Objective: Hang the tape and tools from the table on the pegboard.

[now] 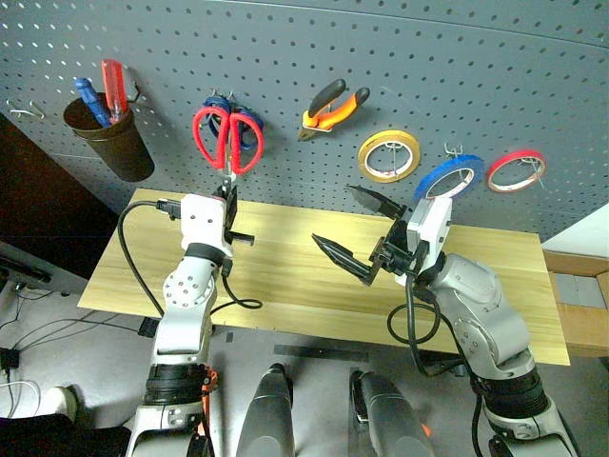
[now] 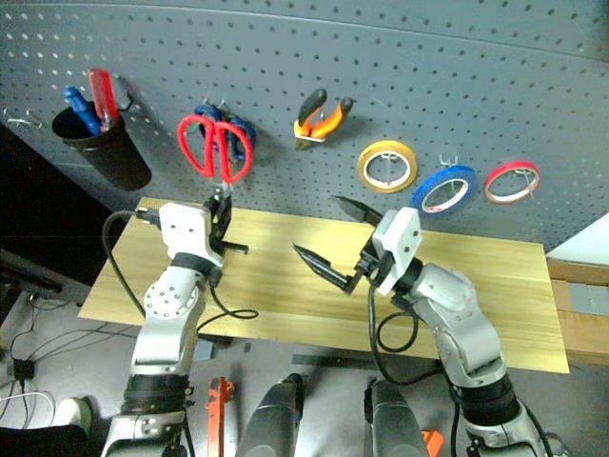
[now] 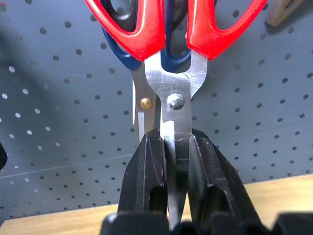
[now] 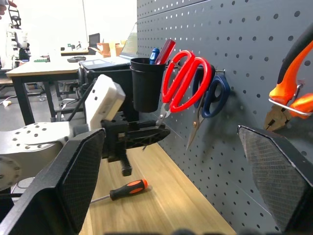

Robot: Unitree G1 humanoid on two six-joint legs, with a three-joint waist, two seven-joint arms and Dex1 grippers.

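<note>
Left claw (image 1: 229,195) pinches red scissors' (image 1: 226,135) blades at pegboard (image 1: 314,48); right claw (image 1: 350,227) spread. Risk: loops miss hook, scissors drop.

Silver-grey jointed arms, white wrist housings, black cables, black-fingered grippers.

head views overlook pegboard (image 1: 381,57), wrist views close

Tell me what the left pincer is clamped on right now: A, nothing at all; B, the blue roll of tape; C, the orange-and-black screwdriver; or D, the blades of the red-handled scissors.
D: the left pincer is shut on the steel blades of the red-handled scissors, whose handles are up against the pegboard.
</note>
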